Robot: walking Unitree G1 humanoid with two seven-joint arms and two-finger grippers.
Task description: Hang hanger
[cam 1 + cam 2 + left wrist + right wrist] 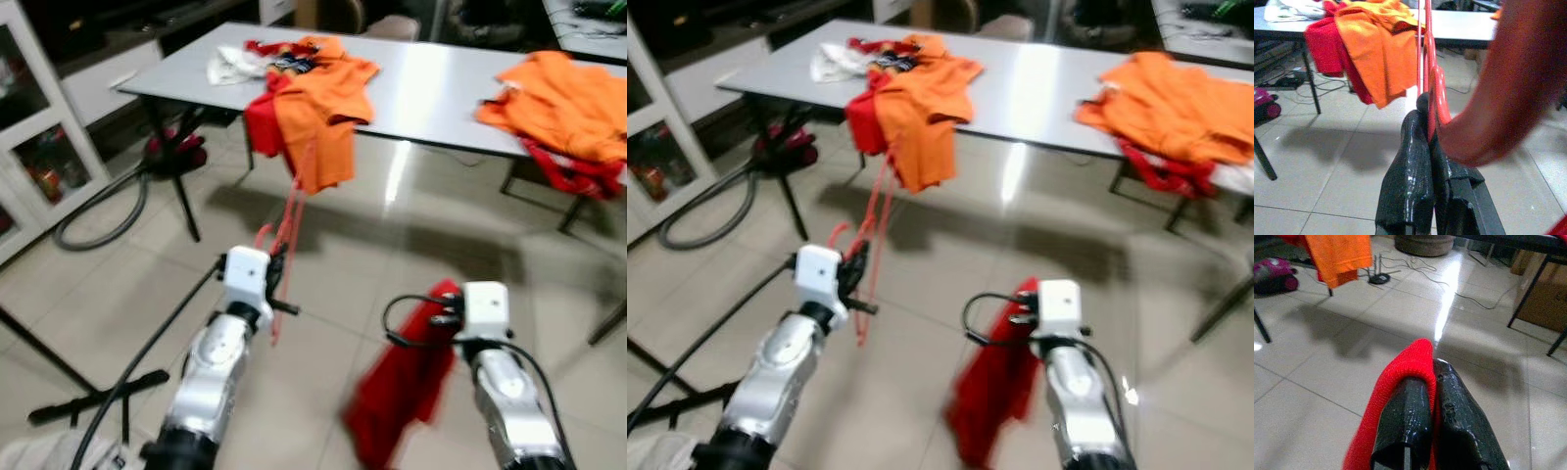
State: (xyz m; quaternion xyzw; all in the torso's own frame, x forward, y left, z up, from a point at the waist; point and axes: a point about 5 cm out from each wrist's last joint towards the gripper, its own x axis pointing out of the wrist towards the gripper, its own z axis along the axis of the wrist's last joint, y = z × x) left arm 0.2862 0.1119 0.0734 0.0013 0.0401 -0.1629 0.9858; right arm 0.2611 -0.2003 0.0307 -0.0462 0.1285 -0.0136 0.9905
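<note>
A thin red hanger [288,227] stands upright in front of me, and my left gripper [278,284] is shut on its lower part. In the left wrist view the black fingers [1415,161] pinch the hanger's red wire [1429,73]. A blurred red shape [1508,88] sits very close to that camera. My right gripper [443,315] is shut on a red garment [407,387] that hangs down toward the floor. In the right wrist view the red cloth [1400,374] wraps over one finger [1454,406]. Both grippers are low, above the tiled floor, short of the table.
A grey table [431,88] stands ahead, with orange and red shirts [318,93] draped over its front edge and another orange pile [568,108] at the right. At the left are a vacuum hose [98,215], a white cabinet [39,147] and black stand legs [88,401].
</note>
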